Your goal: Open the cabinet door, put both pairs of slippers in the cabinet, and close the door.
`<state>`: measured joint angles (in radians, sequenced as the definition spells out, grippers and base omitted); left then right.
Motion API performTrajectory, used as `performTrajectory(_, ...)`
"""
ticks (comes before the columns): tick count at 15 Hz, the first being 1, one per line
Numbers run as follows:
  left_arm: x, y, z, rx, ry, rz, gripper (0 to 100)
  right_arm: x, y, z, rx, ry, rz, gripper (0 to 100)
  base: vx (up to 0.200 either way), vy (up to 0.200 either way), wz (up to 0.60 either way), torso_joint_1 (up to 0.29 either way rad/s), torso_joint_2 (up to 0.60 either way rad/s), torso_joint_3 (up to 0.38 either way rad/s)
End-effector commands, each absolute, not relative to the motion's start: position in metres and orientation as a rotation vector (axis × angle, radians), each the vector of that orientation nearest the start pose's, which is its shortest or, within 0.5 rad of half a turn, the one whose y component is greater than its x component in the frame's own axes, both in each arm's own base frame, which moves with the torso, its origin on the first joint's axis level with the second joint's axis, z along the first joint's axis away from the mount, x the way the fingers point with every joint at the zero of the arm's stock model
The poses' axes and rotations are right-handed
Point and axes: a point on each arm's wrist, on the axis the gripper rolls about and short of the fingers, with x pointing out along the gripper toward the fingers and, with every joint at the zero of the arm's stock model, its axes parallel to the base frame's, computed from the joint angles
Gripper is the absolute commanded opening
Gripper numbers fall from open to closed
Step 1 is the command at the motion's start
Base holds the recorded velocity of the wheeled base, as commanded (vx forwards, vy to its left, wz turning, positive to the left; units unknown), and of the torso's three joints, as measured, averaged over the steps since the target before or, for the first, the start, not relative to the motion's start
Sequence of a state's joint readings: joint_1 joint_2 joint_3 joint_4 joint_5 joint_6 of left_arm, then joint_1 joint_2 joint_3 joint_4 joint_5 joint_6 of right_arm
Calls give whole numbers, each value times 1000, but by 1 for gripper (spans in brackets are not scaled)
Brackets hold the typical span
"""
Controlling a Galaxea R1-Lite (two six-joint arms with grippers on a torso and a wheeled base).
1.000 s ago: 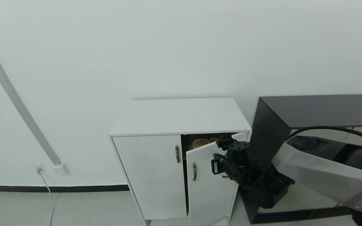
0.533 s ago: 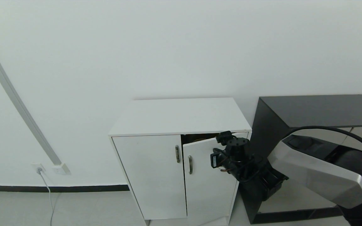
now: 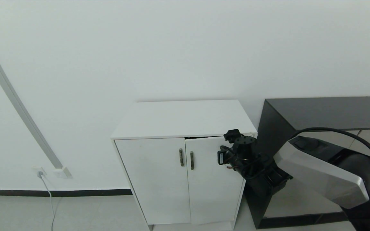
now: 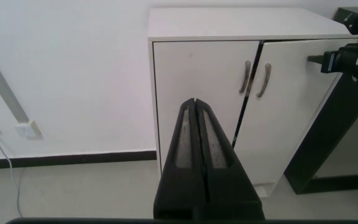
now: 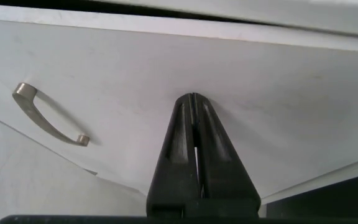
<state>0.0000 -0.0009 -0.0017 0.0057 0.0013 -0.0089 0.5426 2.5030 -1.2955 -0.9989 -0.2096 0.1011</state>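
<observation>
Two doors on the white cabinet [image 3: 185, 118]: left to right there's a wall socket [image 3: 39, 173] with its cable [image 3: 51, 205], the cabinet, then a black desk [image 3: 326, 110] just beside its right side. The right door [image 3: 215, 179] sits almost flush, a thin dark slit along its top, and the right gripper [image 5: 194, 96] touches its face, fingers pinched together and empty. The left gripper [image 4: 194, 101] sits well off the cabinet, fingers pressed together on nothing.

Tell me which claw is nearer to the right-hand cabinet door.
Right. The right claw sits tip-first against the right-hand cabinet door, toward its hinge side. The left claw hangs back in front of the cabinet, touching neither door.
</observation>
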Motion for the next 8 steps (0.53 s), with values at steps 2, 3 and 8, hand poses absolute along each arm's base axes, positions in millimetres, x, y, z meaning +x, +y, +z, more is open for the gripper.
performTrajectory(2, -23, 0, 75, -9, 5, 2, 0, 411, 239, 20, 24, 211, 317, 0, 0, 0, 0, 0, 0, 0)
performTrajectory(3, -23, 0, 75, -9, 5, 2, 0, 411, 239, 20, 24, 211, 315, 0, 0, 0, 0, 0, 0, 0)
performTrajectory(8, -23, 0, 75, -9, 5, 2, 0, 412, 240, 21, 26, 206, 317, 0, 0, 0, 0, 0, 0, 0)
